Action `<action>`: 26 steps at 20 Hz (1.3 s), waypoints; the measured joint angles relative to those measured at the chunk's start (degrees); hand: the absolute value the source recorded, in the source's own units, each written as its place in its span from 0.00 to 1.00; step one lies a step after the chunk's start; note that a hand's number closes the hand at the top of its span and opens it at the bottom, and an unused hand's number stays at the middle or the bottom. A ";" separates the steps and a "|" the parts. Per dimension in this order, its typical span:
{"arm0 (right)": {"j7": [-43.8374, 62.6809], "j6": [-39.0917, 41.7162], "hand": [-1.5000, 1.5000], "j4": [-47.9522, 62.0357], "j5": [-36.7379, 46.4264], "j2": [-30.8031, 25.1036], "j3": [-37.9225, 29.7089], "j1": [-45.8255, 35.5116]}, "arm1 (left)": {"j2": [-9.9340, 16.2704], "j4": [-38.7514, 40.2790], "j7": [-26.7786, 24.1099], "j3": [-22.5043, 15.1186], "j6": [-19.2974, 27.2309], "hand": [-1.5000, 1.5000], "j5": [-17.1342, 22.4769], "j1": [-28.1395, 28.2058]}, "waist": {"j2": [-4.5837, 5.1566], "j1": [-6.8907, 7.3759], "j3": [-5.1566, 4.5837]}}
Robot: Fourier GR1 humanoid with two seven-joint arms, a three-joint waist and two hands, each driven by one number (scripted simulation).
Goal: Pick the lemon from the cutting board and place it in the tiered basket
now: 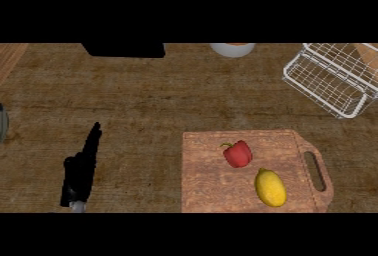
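Fingers (91, 142) of the left hand (77, 175) straight, holding nothing; lemon (270, 187) on cutting board (207, 190).

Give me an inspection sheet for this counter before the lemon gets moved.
Surface: brown wooden counter.
Job's things: lemon lies on the cutting board, untouched, just below a red pepper; white wire basket stands at the upper right, apart from the board.
Clutter: pale bowl and a black box at the far edge.
Hands: left hand at the lower left, fingers straight, holding nothing; right hand not in view.
Cables: nothing seen.
Surroundings: a grey rim at the left edge, too cropped to identify.
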 measured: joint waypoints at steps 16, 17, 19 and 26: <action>8.92 10.05 0.00 7.48 19.59 11.38 16.65 -14.31 | -1.12 0.79 -0.27 0.41 -0.65 0.50 -0.79 -0.36 | -0.19 0.17 0.20; 8.97 10.77 0.00 8.24 20.58 12.79 17.30 -14.80 | -1.19 0.98 -0.71 0.56 -0.89 0.50 -0.66 -0.24 | -0.23 0.04 0.23; 9.02 12.44 0.00 9.67 21.54 14.95 17.79 -15.09 | -1.12 0.77 -0.87 0.66 -0.98 0.50 -0.73 0.08 | -0.28 -0.12 0.25; 8.93 17.39 0.00 17.10 23.93 23.85 17.70 -17.31 | -1.28 0.75 -1.17 1.18 -1.45 0.50 -0.64 0.32 | -0.26 -0.47 0.34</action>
